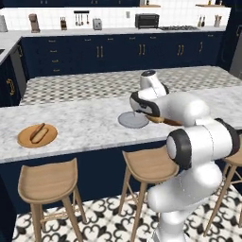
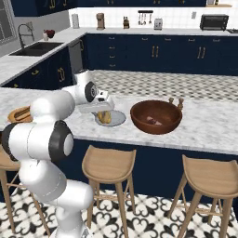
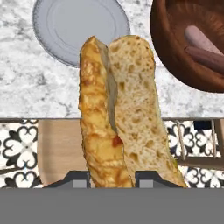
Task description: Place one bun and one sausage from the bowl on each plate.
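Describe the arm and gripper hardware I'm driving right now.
The arm is glossy white, built of fat rounded segments with black rings at the joints. The gripper ends in two small dark grey finger tips. No cables or markings are visible.

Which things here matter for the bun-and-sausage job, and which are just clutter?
Job:
- bun, held in the gripper
- grey plate, bare
- wooden plate, already holding a bun
- bowl with sausages left in it

Clutter:
- stools
- toaster oven
- sink
- knife block
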